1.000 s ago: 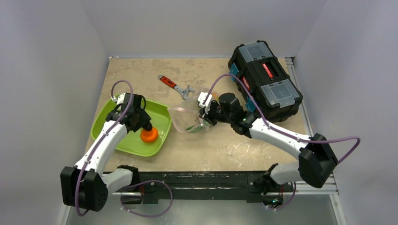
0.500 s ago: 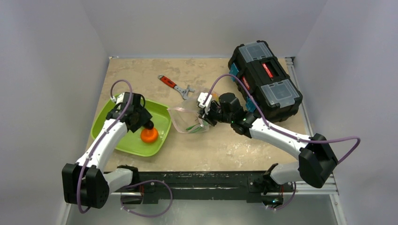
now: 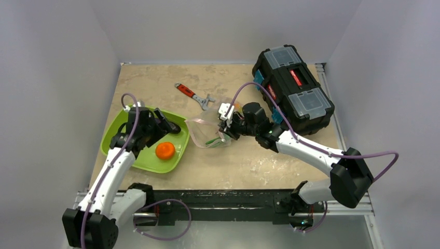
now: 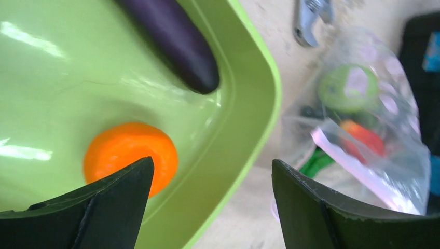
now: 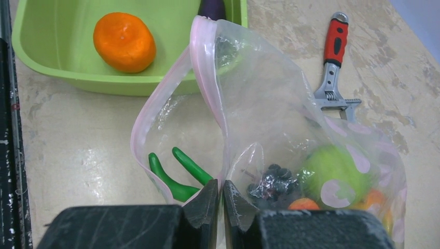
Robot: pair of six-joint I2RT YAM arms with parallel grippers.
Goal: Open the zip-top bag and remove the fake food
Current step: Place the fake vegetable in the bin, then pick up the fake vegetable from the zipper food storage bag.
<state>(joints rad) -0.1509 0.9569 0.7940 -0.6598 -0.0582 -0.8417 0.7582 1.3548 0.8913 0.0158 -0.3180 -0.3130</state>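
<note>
The clear zip-top bag [image 3: 206,132] lies right of the green tray [image 3: 118,139], its pink zip strip parted into an open mouth [image 5: 207,72]. My right gripper [image 5: 222,189] is shut on the bag's rim and holds it up. Inside the bag are green pods [image 5: 179,176], a dark bunch [image 5: 272,179], a green round fruit [image 5: 334,174] and a red piece [image 4: 363,137]. An orange fruit [image 3: 165,150] and a dark purple eggplant [image 4: 176,41] lie in the tray. My left gripper [image 4: 212,171] is open and empty above the tray's right rim, beside the orange fruit [image 4: 129,155].
A red-handled wrench [image 3: 194,95] lies on the table behind the bag. A black toolbox [image 3: 293,88] stands at the back right, close behind my right arm. Grey walls close in the table on three sides.
My left gripper has opened wider and moved a little above the tray. The fruit stays in the tray. The right arm has not moved.
</note>
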